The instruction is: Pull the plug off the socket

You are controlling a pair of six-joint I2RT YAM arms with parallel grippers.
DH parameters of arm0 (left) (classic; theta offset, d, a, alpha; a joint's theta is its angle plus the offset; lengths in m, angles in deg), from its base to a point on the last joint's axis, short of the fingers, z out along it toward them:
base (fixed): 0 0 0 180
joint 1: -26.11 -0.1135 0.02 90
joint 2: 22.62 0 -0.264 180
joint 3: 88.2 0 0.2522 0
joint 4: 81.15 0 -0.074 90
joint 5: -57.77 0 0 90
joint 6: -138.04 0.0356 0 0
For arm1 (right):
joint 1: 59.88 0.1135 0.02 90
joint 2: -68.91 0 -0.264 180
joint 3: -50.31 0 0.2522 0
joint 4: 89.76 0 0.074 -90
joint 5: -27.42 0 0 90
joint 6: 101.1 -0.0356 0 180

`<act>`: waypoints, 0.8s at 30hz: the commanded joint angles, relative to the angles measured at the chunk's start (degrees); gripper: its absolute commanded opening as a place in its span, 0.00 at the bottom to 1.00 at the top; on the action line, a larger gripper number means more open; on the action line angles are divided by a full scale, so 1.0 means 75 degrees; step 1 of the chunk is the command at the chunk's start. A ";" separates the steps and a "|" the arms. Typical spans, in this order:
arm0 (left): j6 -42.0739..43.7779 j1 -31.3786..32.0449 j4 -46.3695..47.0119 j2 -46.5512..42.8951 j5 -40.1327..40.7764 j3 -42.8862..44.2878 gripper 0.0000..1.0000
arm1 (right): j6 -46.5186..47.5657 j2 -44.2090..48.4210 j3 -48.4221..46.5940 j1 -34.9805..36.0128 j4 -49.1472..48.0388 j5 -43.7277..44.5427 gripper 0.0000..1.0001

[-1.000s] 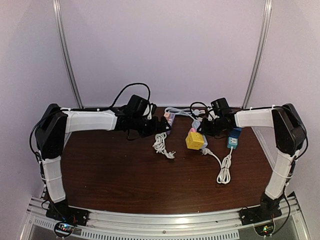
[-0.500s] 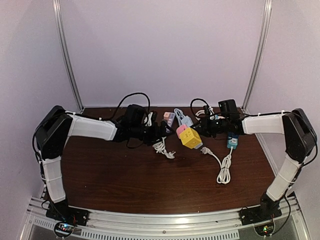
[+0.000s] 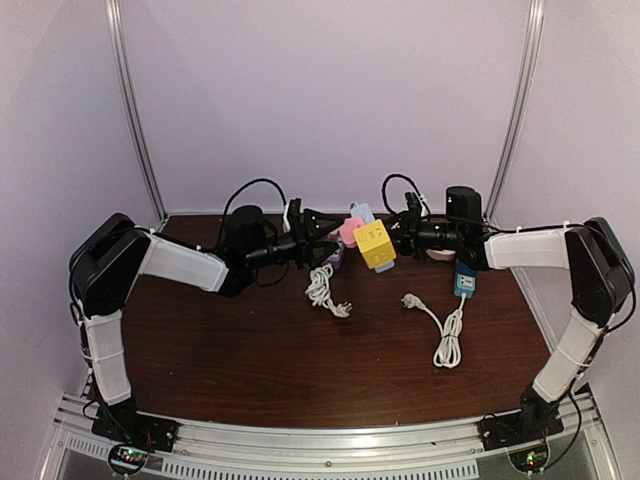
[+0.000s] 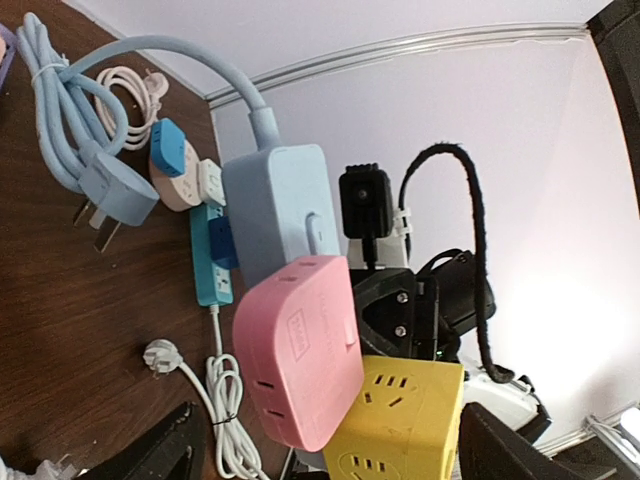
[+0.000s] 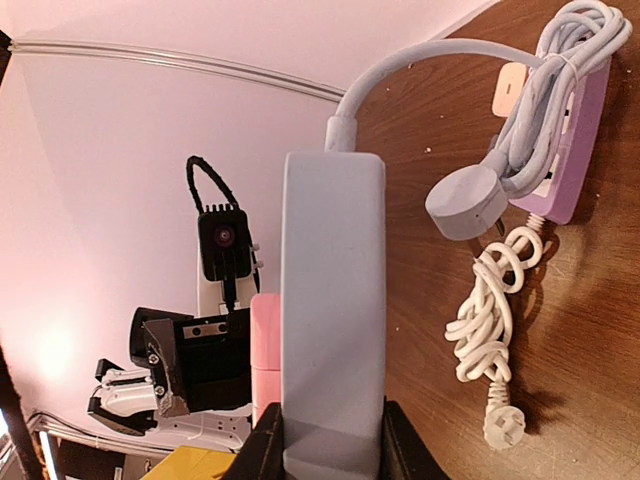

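1. The blue socket block (image 5: 332, 300), pink plug (image 4: 300, 360) and yellow cube (image 4: 400, 420), lower before, now hang raised between the arms.
2. The right gripper (image 5: 332, 445) clamps the blue socket block; the left gripper (image 3: 322, 238) gapes empty.
3. The pink plug's prongs are hidden.

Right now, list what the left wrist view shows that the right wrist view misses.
Left wrist only: the teal strip and the round socket lying on the table. Both: the purple strip, the blue strip, the pink block and the yellow cube.
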State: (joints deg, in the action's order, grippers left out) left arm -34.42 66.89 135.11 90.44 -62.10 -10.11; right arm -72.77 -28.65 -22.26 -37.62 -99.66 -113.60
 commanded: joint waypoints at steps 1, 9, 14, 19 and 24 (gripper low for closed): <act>-0.0907 -0.0011 0.1533 0.0265 -0.0104 0.0027 0.87 | -0.1020 0.0362 0.0075 0.0064 -0.2258 -0.0432 0.07; -0.0860 0.0063 0.1219 0.0442 -0.0301 0.0481 0.68 | -0.1599 0.0410 0.0282 0.0067 -0.2919 -0.0467 0.06; -0.0969 0.0169 0.1391 0.0674 -0.0375 0.0773 0.54 | -0.1791 0.0329 0.0337 0.0087 -0.3144 -0.0562 0.06; -0.1097 0.0210 0.1608 0.0760 -0.0472 0.0929 0.33 | -0.1545 0.0362 0.0439 0.0084 -0.2921 -0.0487 0.05; -0.1134 0.0224 0.1785 0.0746 -0.0577 0.0915 0.02 | -0.1243 0.0406 0.0515 0.0084 -0.2613 -0.0396 0.03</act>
State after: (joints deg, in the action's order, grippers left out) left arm -43.05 68.33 143.52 95.49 -64.89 -4.45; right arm -84.95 -28.65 -18.22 -37.34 -114.29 -116.38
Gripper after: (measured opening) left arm 0.144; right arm 0.271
